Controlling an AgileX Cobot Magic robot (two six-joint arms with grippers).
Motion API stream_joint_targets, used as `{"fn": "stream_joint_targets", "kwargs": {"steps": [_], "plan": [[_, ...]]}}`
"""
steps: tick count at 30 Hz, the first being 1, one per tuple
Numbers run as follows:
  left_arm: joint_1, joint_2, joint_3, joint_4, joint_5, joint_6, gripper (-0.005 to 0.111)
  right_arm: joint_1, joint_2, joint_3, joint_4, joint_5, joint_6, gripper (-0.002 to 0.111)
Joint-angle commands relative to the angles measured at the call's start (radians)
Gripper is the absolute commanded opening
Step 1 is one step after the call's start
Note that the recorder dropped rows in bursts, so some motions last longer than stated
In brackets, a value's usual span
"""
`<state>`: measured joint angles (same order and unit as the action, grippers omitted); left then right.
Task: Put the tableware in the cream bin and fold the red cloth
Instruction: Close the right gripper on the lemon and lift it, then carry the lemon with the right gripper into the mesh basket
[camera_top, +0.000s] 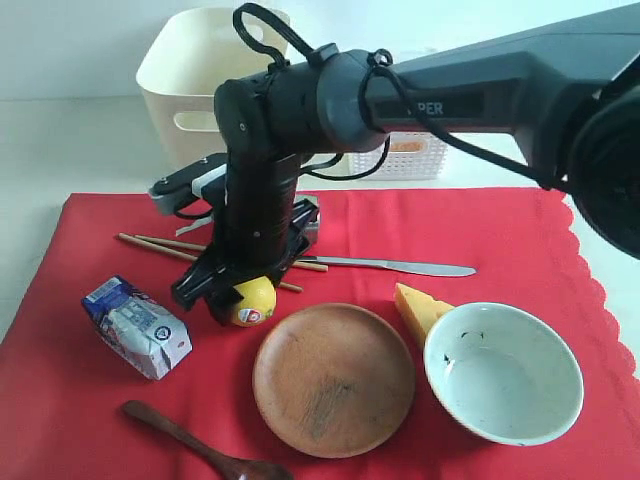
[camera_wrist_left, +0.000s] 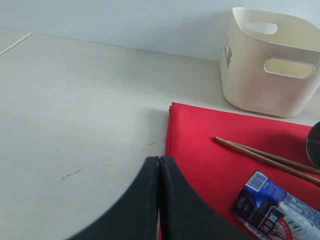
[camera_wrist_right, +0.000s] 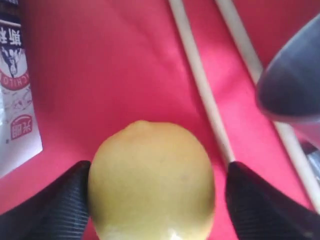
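Closest to me, along the near edge of the red cloth, lie the dark wooden spoon, the round wooden plate and the pale bowl, each empty and none of them touching. A wedge of cheese leans at the bowl's far rim, and a milk carton sits toward the cloth's left edge. Just beyond the plate, the right pincer has its fingers spread on either side of the lemon. The wrist view shows a sliver of red on one side, so I judge it open around the fruit rather than clamped. Past the lemon, the chopsticks and the table knife lie across the middle of the cloth. I cannot pick out the tumbler for certain behind the arm. The left pincer is pressed shut with nothing in it, over the bare worktop beside the cloth's left edge. At the far edge of the worktop stand the cream bin and, beside it, a white lattice basket. No tableware shows in the bin from here, and the cloth lies spread flat. By my reckoning nearly the whole job remains: every piece to bin, then the folding.
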<state>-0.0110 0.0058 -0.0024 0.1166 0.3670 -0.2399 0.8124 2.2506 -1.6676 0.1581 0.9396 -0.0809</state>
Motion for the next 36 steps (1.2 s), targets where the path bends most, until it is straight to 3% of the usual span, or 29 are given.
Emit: {"fn": "stream_joint_targets", "kwargs": {"steps": [1,4,7,14,18,23,36], "plan": [[0.002,-0.006,0.002,0.004,-0.007,-0.001,0.0,0.002,0.002,0.006,0.013,0.003,-0.004,0.043],[0.002,-0.006,0.002,0.004,-0.007,-0.001,0.0,0.002,-0.011,0.006,0.013,0.027,-0.004,0.018],[0.002,-0.006,0.002,0.004,-0.007,-0.001,0.0,0.002,-0.035,0.006,0.015,0.058,-0.016,0.0],[0.002,-0.006,0.002,0.004,-0.007,-0.001,0.0,0.002,-0.14,0.006,0.015,0.072,-0.032,0.0],[0.002,-0.006,0.002,0.004,-0.007,-0.001,0.0,0.002,-0.223,0.006,0.015,0.074,-0.139,0.0],[0.002,-0.006,0.002,0.004,-0.007,-0.001,0.0,-0.013,-0.312,0.006,-0.081,0.021,-0.158,0.0],[0.002,-0.006,0.002,0.004,-0.007,-0.001,0.0,-0.213,-0.349,0.006,-0.087,-0.193,0.001,0.0]]}}
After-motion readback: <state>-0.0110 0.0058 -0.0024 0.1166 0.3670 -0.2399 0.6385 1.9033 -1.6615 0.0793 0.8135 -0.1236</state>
